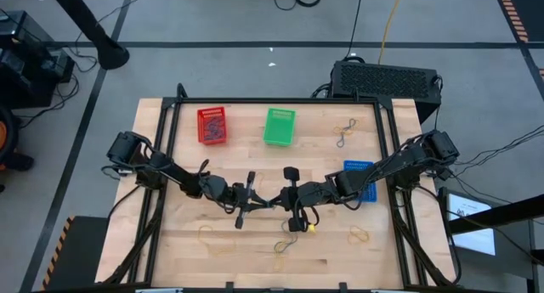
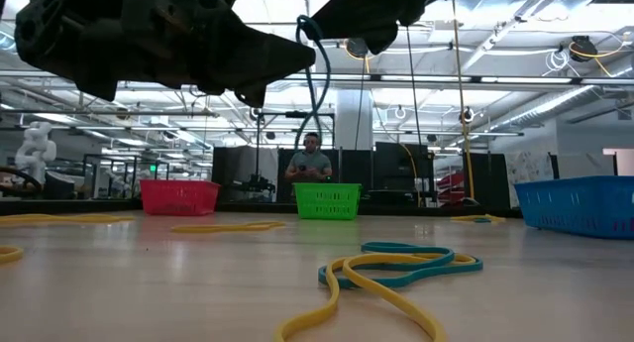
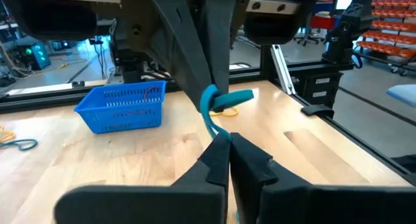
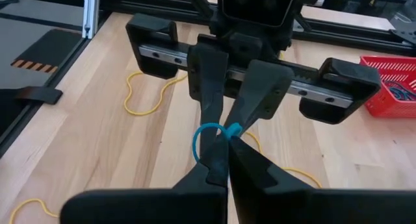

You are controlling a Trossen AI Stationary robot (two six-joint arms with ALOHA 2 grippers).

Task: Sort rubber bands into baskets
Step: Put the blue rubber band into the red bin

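Low view: nearest the lens, a yellow band (image 2: 367, 297) is seen tangled with a teal band (image 2: 416, 261) on the table (image 2: 149, 283). Mid-table, the left gripper (image 1: 257, 201) and right gripper (image 1: 287, 196) are met tip to tip, above the wood. A blue rubber band (image 4: 209, 141) is pinched between them: both pairs of jaws are pressed together on it, one loop bulging out beside the fingertips. Farther back, the red basket (image 1: 212, 126), green basket (image 1: 279, 126) and blue basket (image 1: 360, 178) are seen, with a person (image 2: 311, 164) standing beyond.
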